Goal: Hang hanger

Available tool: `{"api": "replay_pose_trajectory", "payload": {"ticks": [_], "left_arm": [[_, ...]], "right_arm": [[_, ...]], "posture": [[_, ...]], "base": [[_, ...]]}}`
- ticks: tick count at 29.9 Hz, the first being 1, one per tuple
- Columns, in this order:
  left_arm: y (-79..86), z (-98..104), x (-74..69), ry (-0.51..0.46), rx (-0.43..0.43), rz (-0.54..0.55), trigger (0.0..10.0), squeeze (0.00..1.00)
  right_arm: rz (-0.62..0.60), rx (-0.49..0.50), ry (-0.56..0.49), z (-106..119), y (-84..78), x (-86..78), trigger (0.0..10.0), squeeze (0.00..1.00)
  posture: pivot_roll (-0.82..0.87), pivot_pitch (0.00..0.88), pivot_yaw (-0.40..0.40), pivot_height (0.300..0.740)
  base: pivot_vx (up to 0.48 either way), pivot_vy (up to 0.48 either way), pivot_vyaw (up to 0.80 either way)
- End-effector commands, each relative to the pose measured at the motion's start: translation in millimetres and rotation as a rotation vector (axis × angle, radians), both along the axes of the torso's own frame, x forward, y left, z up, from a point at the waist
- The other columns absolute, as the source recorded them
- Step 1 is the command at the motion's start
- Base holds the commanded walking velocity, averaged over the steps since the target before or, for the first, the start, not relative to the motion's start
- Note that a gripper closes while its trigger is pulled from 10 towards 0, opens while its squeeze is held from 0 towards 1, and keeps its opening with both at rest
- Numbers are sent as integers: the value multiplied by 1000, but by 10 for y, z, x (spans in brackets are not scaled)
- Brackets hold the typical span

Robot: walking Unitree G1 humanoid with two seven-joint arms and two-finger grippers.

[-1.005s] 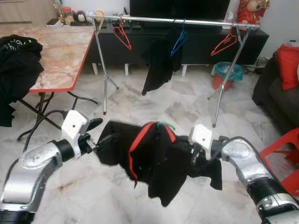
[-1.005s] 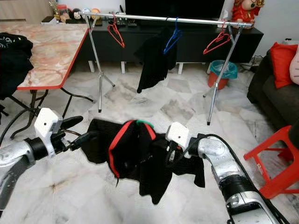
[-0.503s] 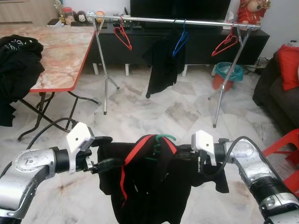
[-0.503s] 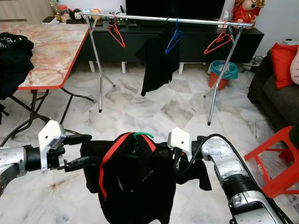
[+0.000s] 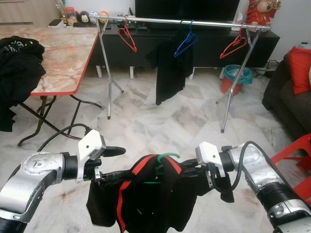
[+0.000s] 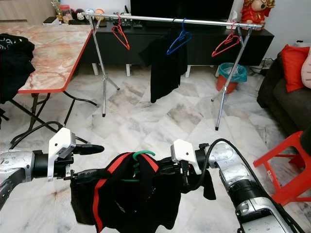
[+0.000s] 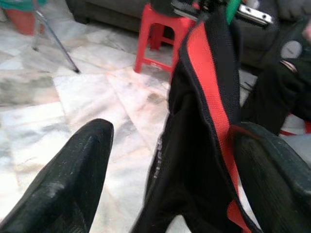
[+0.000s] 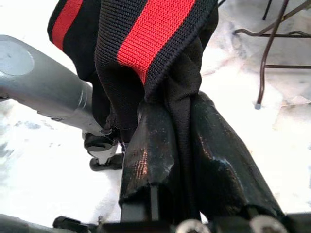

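A black garment with red stripes [image 5: 155,199] hangs on a green hanger [image 5: 165,156] low in front of me, held between my two arms. My right gripper [image 8: 180,104] is shut, pinching a fold of the black fabric at the garment's right side [image 5: 192,171]. My left gripper [image 5: 119,164] is open at the garment's left edge, one finger above and free, the other finger reaching into the cloth. Ahead stands a metal clothes rack [image 5: 180,21] carrying two red hangers [image 5: 127,38], a blue hanger [image 5: 183,44] and a black garment [image 5: 170,70].
A marble-topped folding table [image 5: 58,53] with a pile of black clothes [image 5: 17,63] stands to the left. A teal bin [image 5: 238,75] sits behind the rack. A dark sofa [image 5: 286,97] and a red stool [image 5: 296,165] are on the right.
Both arms have drawn the garment lower and closer to me, and it now hangs bunched. The left gripper has moved inward. The black garment on the rack has swung.
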State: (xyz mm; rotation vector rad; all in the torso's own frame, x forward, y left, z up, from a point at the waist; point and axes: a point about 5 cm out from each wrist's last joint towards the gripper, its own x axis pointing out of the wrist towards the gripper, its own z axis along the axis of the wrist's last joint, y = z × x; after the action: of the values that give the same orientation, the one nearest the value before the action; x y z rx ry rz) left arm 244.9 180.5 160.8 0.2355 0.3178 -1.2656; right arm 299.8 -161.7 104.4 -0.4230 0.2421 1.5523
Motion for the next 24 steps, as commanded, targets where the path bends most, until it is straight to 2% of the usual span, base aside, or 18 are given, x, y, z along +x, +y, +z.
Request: {"api": "replay_pose_trajectory", "payload": {"ticks": [1,5,14,24], "left_arm": [[-89,-6,-109,59,-13,-103,10000,0],[-128,-50,-167,88,-11,-140,10000,0],[-282,-61,-38,41,-37,-113,10000,0],[-303,-77,-53,56,-18,-129,10000,0]], "right_arm": [[26,22,-49,143,55,69,10000,0],[43,23,-52,150,89,77,10000,0],[135,40,-32,160,255,35,10000,0],[159,41,-34,166,294,26,10000,0]], "posture": [[57,0,-56,740],[59,0,-59,740],[61,0,-74,740],[61,0,-80,740]], "base": [[0,0,0],[0,0,0],[0,0,0],[0,0,0]]}}
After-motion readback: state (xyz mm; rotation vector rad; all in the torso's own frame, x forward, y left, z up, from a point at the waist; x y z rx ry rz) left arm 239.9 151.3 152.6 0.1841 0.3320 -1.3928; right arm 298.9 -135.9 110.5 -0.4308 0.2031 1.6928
